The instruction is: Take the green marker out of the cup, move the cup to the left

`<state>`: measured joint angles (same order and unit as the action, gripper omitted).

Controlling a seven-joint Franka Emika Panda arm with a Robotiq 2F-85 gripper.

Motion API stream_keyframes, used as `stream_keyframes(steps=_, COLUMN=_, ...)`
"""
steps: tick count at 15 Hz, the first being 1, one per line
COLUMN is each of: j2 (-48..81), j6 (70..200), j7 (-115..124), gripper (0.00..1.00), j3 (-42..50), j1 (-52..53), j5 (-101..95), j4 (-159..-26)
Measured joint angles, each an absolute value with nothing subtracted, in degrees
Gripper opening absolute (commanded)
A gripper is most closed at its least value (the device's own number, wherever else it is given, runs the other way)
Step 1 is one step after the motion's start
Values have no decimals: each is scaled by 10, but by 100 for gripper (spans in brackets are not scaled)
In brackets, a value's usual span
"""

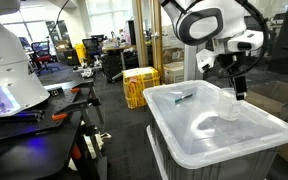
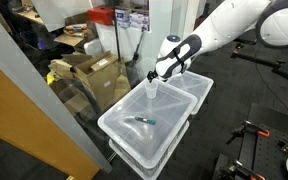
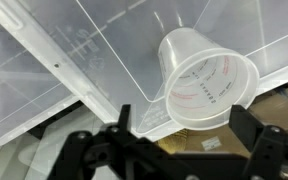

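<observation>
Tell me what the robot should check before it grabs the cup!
1. Green marker out of the cup: ok. It lies on the bin lid, apart from the cup.
2. Cup empty: ok. The wrist view looks into it and shows nothing inside.
3. Gripper open: ok. Its jaws stand wide and hold nothing.
4. Cup between the fingers: not ok. In the wrist view the cup sits beyond them, not yet between them.
5. Cup safely away from the lid's edge: cannot tell.
</observation>
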<state>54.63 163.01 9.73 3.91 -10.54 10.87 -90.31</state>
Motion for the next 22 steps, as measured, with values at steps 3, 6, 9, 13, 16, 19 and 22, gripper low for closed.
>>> stream_keyframes(steps=3, j2=556, j6=1598, j7=98, gripper=100, j3=39, j1=-106, j5=109, j4=-883)
stream_keyframes(steps=6, j2=567, j6=1575, j7=106, gripper=100, j3=40, j1=-107, j5=109, j4=-864)
stream_keyframes(steps=9, j2=584, j6=1557, j7=106, gripper=100, j3=40, j1=-110, j5=109, j4=-842)
stream_keyframes(steps=13, j2=608, j6=1538, j7=107, gripper=66, j3=40, j1=-112, j5=109, j4=-811)
stream_keyframes(steps=16, j2=621, j6=1535, j7=107, gripper=42, j3=40, j1=-114, j5=109, j4=-792)
stream_keyframes(steps=19, j2=630, j6=1534, j7=107, gripper=20, j3=40, j1=-115, j5=109, j4=-778)
stream_keyframes(steps=22, j2=635, j6=1533, j7=107, gripper=0, j3=40, j1=-116, j5=109, j4=-768)
